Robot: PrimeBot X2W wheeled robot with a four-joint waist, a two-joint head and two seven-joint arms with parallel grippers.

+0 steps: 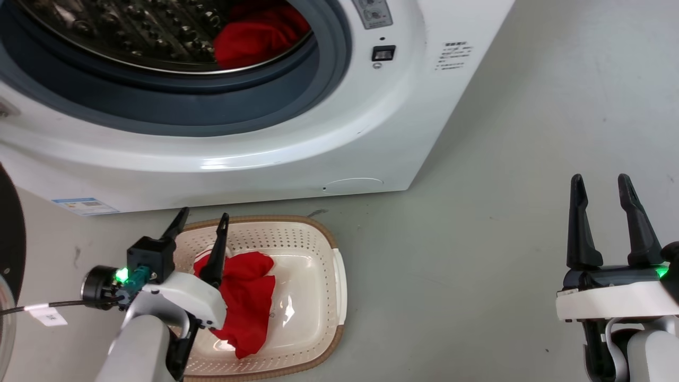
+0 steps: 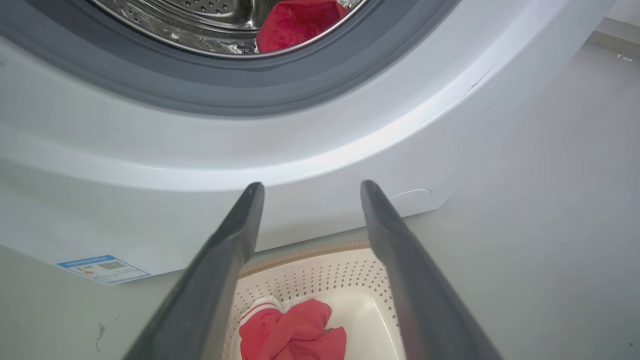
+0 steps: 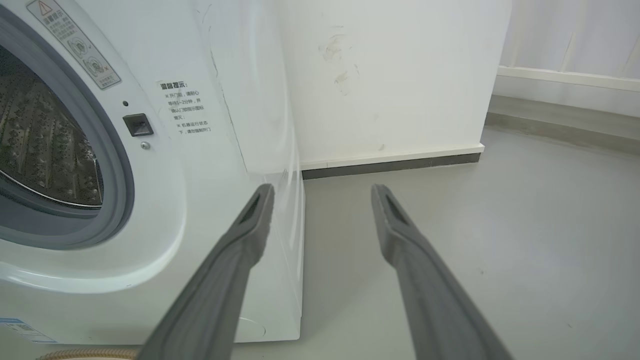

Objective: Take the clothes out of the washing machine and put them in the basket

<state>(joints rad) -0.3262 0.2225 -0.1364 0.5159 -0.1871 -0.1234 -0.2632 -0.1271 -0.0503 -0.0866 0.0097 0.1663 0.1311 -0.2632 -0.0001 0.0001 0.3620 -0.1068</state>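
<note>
**Head view.** The washer [image 1: 329,154] fills the upper left, its drum [image 1: 132,32] exposed inside the grey seal [image 1: 212,109]. The basket [image 1: 297,236] stands on the floor [image 1: 477,239] just before the washer's base, at 6 o'clock of the porthole.

The clothes lie in two places. The first garment [image 1: 246,297] is crumpled in the basket towards its 9 o'clock side. The second garment [image 1: 260,34] lies in the drum, at the 5 o'clock edge of the opening.

The left gripper [image 1: 204,213] hangs over the basket's 9 o'clock rim. Its fingers are spread wide with nothing between them, and the tips point to 12 o'clock, at the washer front. The first garment lies at 5 o'clock of the tips, below the fingers. One finger crosses it in this view, and whether they touch cannot be told.

The right gripper [image 1: 600,178] is at 4 o'clock of the view, over the floor. Its fingers are parted and hold nothing. The basket is well apart from it, at its 9 o'clock.

**Left wrist view.** The first garment shows at 6 o'clock, low between the two fingers, with a white-striped cuff [image 2: 255,310] at its 10 o'clock. The second garment is at 12 o'clock, well apart from the tips.

**Right wrist view.** The fingers point past the washer's corner towards a white wall [image 3: 400,75].
</note>
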